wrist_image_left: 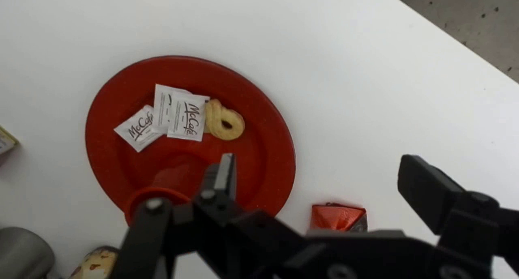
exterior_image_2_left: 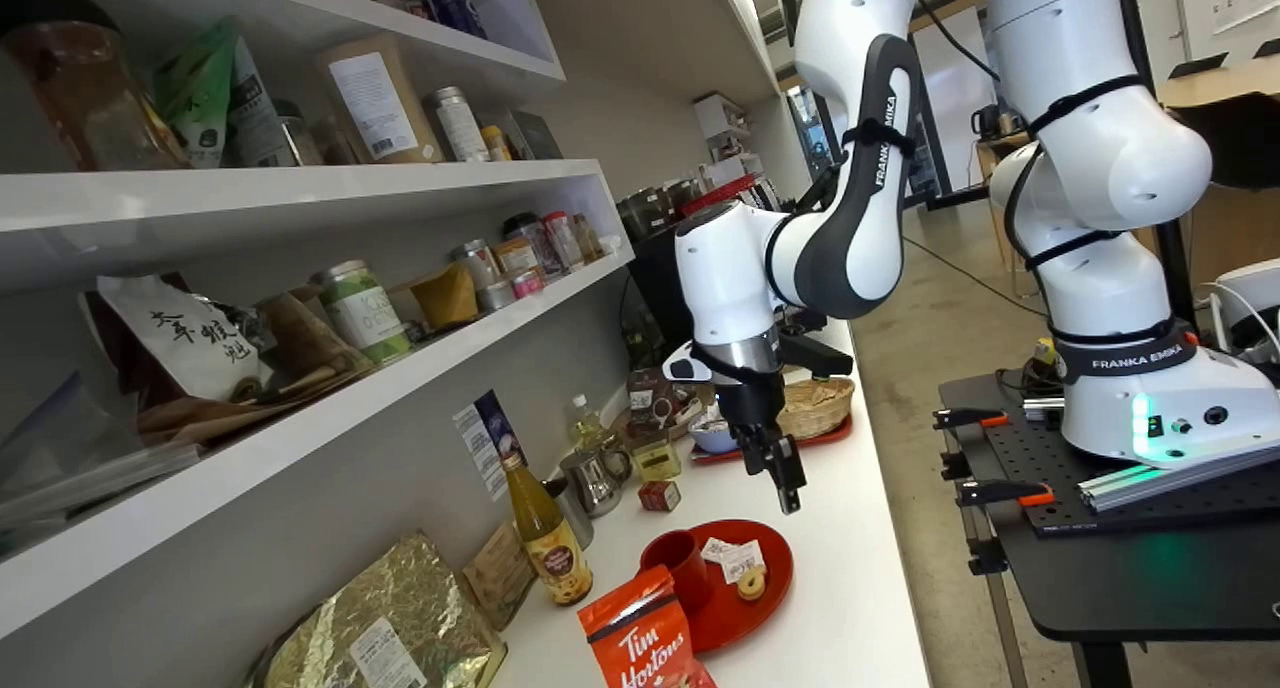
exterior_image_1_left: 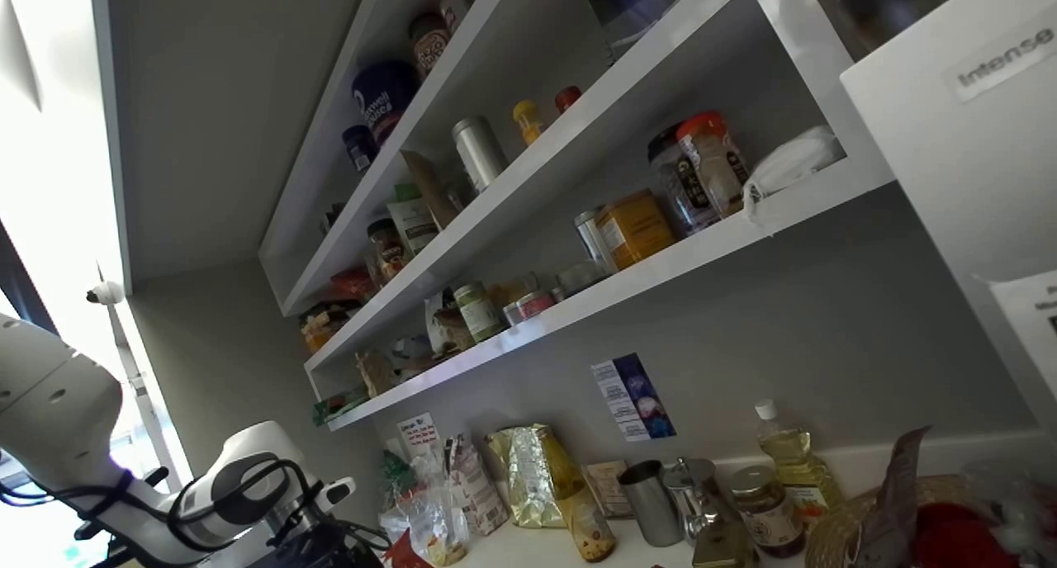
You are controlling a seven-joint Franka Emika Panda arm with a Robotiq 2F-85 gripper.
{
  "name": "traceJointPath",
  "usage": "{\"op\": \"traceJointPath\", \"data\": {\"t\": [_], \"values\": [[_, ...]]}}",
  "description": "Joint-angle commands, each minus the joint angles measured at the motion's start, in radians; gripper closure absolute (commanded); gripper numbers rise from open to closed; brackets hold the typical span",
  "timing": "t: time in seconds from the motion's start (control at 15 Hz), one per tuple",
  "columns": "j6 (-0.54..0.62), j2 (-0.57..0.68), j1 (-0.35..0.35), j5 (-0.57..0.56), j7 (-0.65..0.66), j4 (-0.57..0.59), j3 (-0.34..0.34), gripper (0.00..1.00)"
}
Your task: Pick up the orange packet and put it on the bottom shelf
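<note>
The orange packet [exterior_image_2_left: 640, 638] is a glossy orange-red pouch with white lettering, upright on the white counter, cut off by the lower edge of an exterior view. In the wrist view its top [wrist_image_left: 336, 217] shows between the fingers, partly hidden by the gripper body. A red bit of it [exterior_image_1_left: 405, 553] seems to show in an exterior view. My gripper [exterior_image_2_left: 786, 483] is open and empty above the counter, pointing down, apart from the packet; it also shows in the wrist view [wrist_image_left: 318, 177]. The bottom shelf [exterior_image_1_left: 661, 268] is the lowest white board, also seen in an exterior view [exterior_image_2_left: 250, 465].
A red plate [exterior_image_2_left: 775, 568] with sachets and a cookie, and a red cup [exterior_image_2_left: 680, 566], stand beside the packet. A tall yellow bottle [exterior_image_2_left: 550, 533] and a gold bag [exterior_image_2_left: 400, 618] stand nearby. Jars, bags and a green-labelled jar [exterior_image_2_left: 362, 310] stand on the bottom shelf.
</note>
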Motion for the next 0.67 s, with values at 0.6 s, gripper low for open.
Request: {"op": "traceJointPath", "data": {"t": [0.6], "values": [[0.161, 0.302, 0.106, -0.139, 0.208, 0.214, -0.006, 0.00]]}}
